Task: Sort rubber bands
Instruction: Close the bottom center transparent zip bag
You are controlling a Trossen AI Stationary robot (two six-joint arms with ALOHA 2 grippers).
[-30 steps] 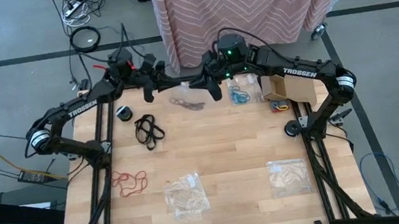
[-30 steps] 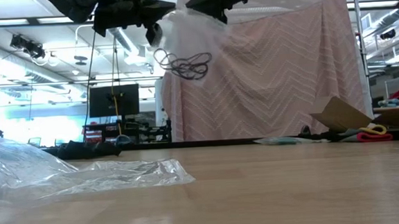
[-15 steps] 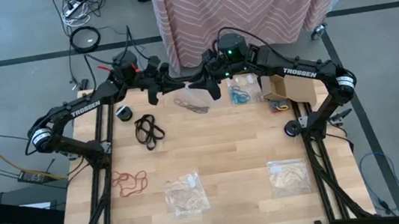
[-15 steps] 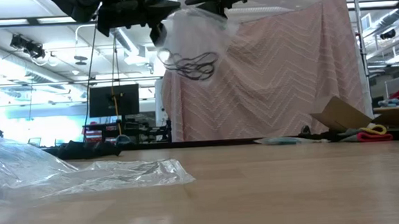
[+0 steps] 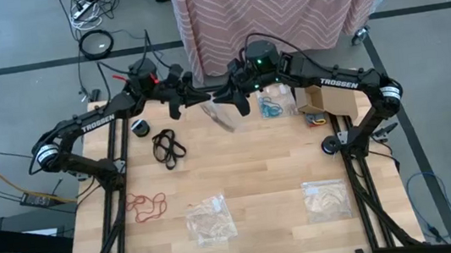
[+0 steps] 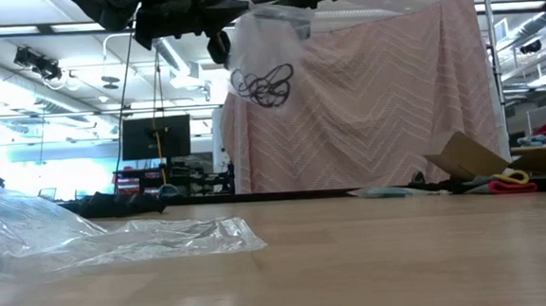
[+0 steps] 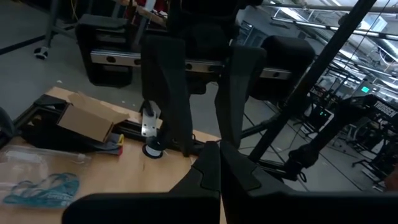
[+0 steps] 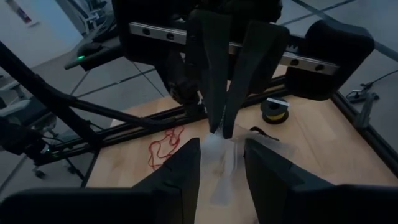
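Observation:
A clear plastic bag (image 6: 269,49) hangs high over the table's far middle. A bunch of dark brown rubber bands (image 6: 263,85) sits inside it. My left gripper (image 5: 202,96) comes from the left and is shut on the bag's top. My right gripper (image 8: 222,163) faces it from the right, open, with one finger on either side of the bag's upper film (image 8: 219,168). On the table lie black bands (image 5: 168,146), red bands (image 5: 145,205) and teal-blue bands (image 5: 271,104). My left gripper pinches the bag's top edge (image 8: 221,139) between its two fingertips. The fingers point level, coming from the table's left side. The bag hangs below them, clear of the table, with the brown bands in its lower part. My right gripper has the film between its open fingers; I cannot tell whether a finger touches it.
A cardboard box (image 5: 324,98) with red and yellow bands (image 5: 317,119) stands at the far right, and a black roll (image 5: 140,128) at the far left. Two clear bags (image 5: 209,220) (image 5: 326,198) lie near the front edge. A pink cloth (image 6: 393,89) hangs behind the table.
The bag has shifted a little toward the right and hangs straighter and narrower. The brown bands inside were spread sideways and have gathered into a tighter bunch.

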